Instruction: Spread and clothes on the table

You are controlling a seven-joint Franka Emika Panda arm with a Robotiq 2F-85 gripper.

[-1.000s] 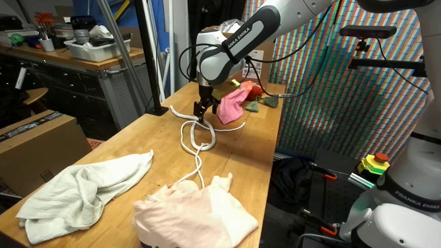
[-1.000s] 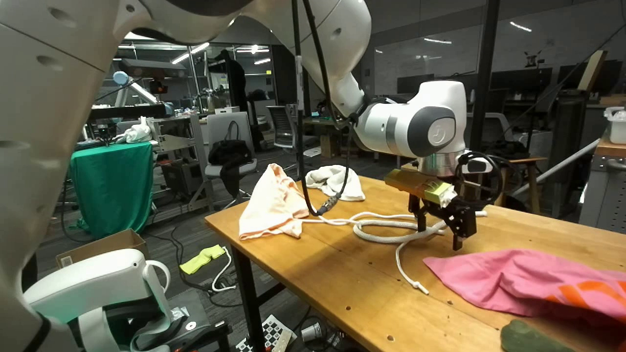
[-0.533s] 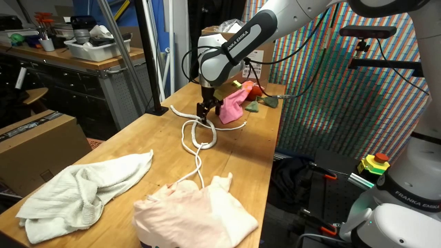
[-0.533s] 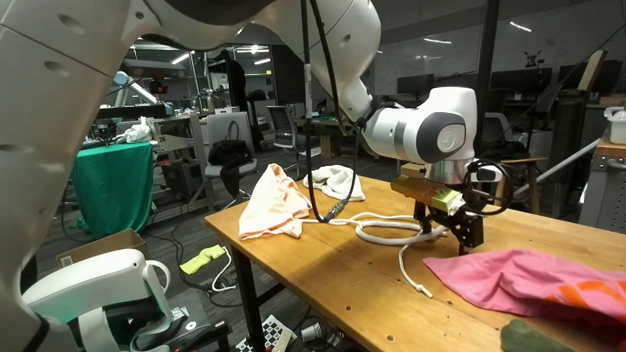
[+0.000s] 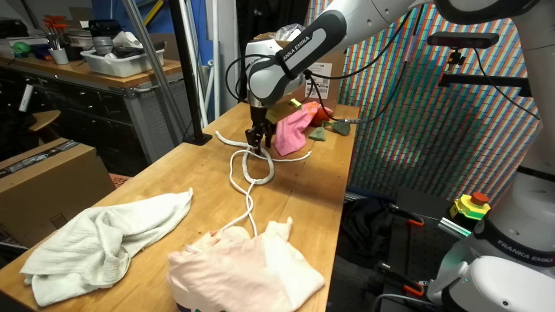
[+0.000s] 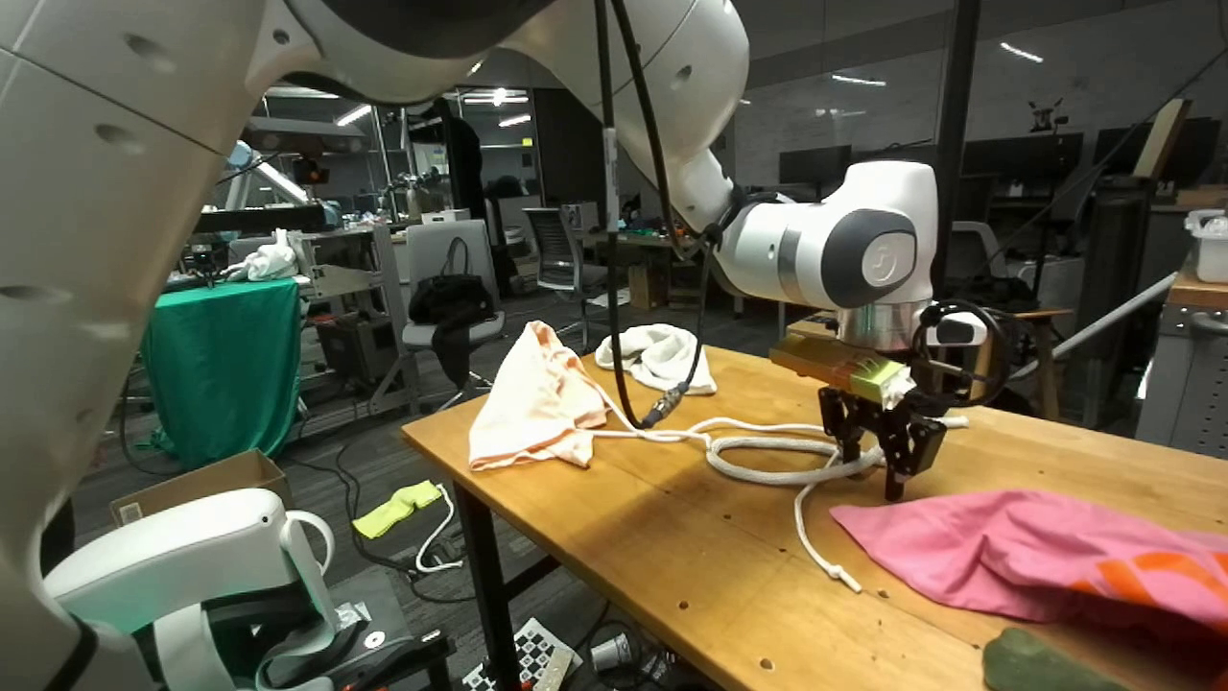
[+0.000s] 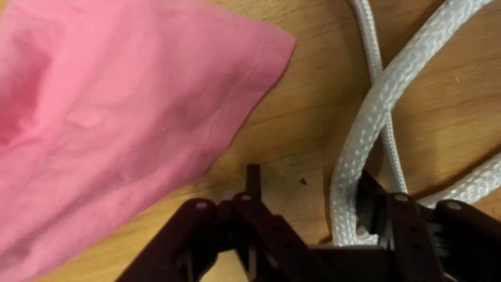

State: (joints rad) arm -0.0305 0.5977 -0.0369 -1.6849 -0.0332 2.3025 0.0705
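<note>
In an exterior view: wooden tabletop (image 5: 195, 173), bearing 3 garments, none laid flat. Mint-white garment (image 5: 99, 242), bunched, near this view's left edge of the table; peach-pink garment (image 5: 234, 273), rumpled, near its right edge. Thick white rope (image 5: 262, 181), looped mid-table beneath the gripper (image 5: 262, 150). Step in hand, as judged: preparation, the rope to be taken up and shifted so that cloth can be spread. Bare wood to either side of the loop; black post (image 5: 187, 65) standing at the left edge, an obstacle to wide swings.

In an exterior view: bright pink garment (image 6: 1027, 547), crumpled, orange-patched, its pointed end just beside the gripper. Thin white cord (image 6: 683, 436), running between loop and peach-pink garment; any joining cannot be told. Cable connector (image 6: 666, 405), dangling from the robot arm (image 6: 873, 230) before the peach-pink and mint-white garments, a possible snag. Bare wood along the near edge, between peach-pink and bright pink garments.

In the wrist view: gripper with jaws parted, 2 fingertips (image 7: 253, 176) astride 1 strand of thick white rope, nothing clenched; contact cannot be told. The bright pink garment's hem lies outside the jaws. Next move, as judged: close on rope alone, lift, watch that the thin white cord does not drag the peach-pink garment off the table.
</note>
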